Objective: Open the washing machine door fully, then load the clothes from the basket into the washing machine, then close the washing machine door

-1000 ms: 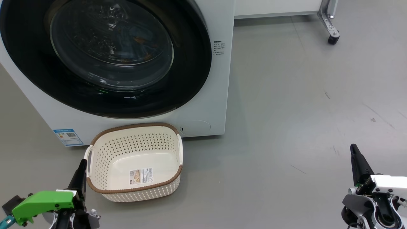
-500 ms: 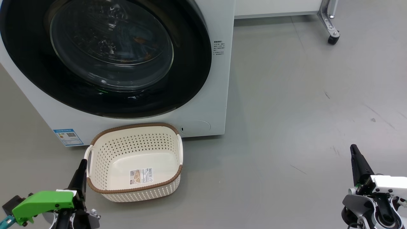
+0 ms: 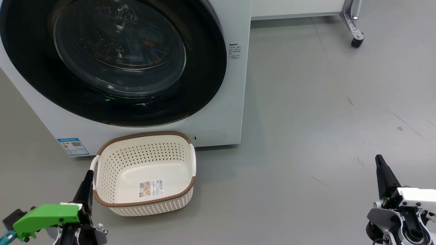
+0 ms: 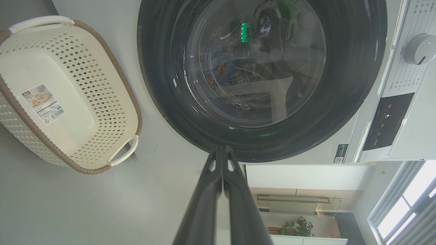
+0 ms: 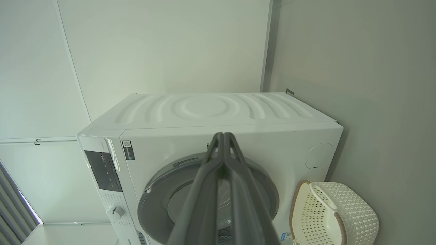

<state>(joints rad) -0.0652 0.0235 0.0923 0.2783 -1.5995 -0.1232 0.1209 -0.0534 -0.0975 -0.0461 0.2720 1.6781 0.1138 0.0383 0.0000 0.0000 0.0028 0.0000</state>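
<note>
The white washing machine (image 3: 224, 102) fills the upper left of the head view, its black-rimmed door (image 3: 41, 78) closed flat against the front. Through the glass window, light blue clothes (image 3: 146, 42) with orange-brown prints lie in the drum. The cream basket (image 3: 112, 170) stands on the floor just in front of the machine, with just the label sticker (image 3: 151, 189) on its floor. My left gripper (image 3: 89, 174) is shut in the air, clear of the basket, holding nothing. My right gripper (image 3: 378, 159) is shut far to the right, over bare floor. The door (image 4: 262, 149) and basket (image 4: 88, 102) also appear in the left wrist view.
Grey floor (image 3: 306, 119) spreads to the right of the machine. A metal leg with a caster (image 3: 356, 41) stands at the back right beneath a white panel. The machine's dial (image 4: 420, 49) and dark control panel (image 4: 383, 124) face the left wrist.
</note>
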